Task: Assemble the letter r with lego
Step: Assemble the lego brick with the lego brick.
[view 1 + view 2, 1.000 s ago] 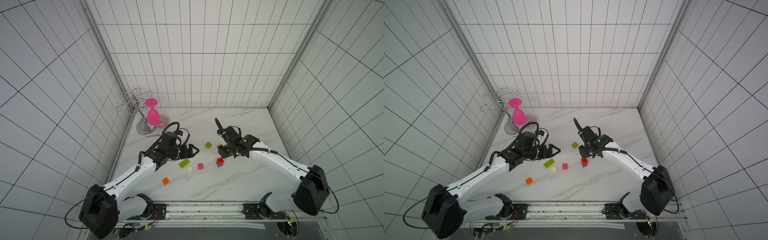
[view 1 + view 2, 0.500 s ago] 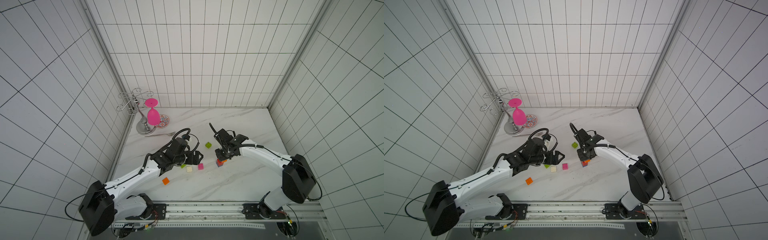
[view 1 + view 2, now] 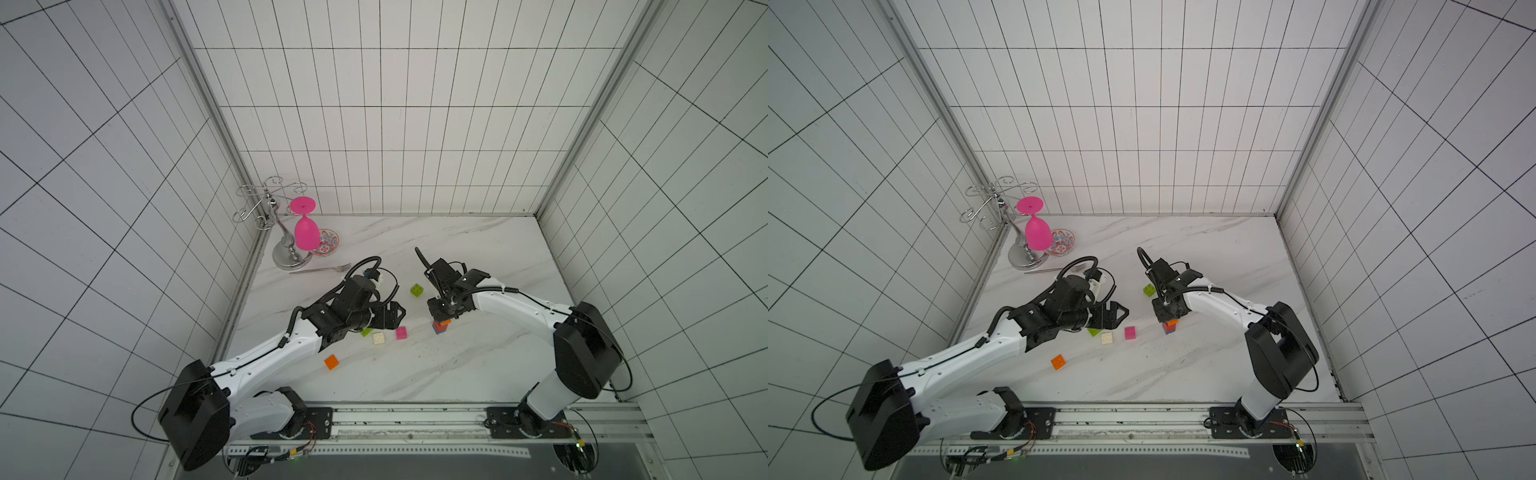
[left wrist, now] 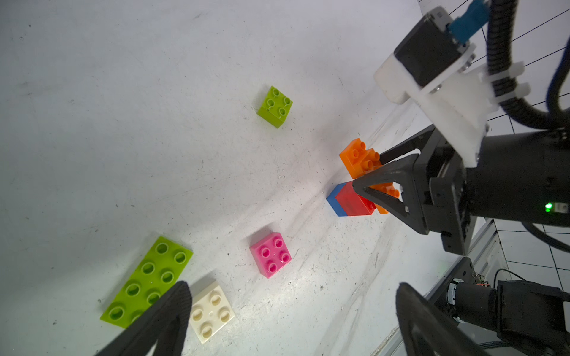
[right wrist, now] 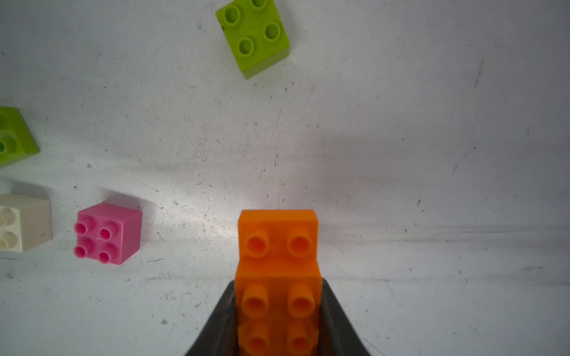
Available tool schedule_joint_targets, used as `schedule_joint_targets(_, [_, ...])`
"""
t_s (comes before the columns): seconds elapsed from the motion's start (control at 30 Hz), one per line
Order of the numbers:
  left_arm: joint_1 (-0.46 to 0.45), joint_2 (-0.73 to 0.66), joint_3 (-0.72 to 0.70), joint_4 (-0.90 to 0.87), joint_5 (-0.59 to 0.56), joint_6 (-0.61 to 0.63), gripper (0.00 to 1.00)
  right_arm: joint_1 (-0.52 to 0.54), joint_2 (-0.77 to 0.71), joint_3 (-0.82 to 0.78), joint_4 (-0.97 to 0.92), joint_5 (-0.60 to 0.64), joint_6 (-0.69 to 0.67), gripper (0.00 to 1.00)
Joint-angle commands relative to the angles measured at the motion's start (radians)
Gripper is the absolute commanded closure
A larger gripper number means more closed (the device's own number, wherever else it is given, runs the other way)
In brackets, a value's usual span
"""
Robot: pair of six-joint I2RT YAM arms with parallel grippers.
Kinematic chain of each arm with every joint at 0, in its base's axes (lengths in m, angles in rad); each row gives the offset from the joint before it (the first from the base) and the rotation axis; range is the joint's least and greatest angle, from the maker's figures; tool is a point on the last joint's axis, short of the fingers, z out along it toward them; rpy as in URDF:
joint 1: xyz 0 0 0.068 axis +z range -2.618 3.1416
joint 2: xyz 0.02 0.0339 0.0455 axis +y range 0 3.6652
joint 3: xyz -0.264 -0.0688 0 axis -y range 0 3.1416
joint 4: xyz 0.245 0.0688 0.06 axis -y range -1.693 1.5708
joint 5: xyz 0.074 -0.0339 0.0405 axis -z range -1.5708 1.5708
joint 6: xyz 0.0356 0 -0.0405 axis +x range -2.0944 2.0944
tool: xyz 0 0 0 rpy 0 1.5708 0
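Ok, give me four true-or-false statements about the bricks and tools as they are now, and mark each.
1. The right tool is shut on an orange piece. True.
2. The left tool grips the pink brick. False: it is open and empty, and the pink brick lies loose on the table.
3. The cream brick lies beside the long lime green brick. True.
4. The pink goblet stands upright on the table. False: it hangs upside down from the metal rack.
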Motion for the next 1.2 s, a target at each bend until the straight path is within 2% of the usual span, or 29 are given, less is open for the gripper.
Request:
schedule_joint_targets(0.0, [-0.004, 0.010, 0.000, -0.002, -0.015, 0.013, 0.05, 0.011, 0.015, 0.030, 0.001, 0.002, 0.015, 1.00])
schedule_joint_targets(1.17, [-0.004, 0.016, 0.006, 0.001, 0.011, 0.012, 0.05, -0.027, -0.018, -0.037, 0.019, -0.069, 0.038, 1.00])
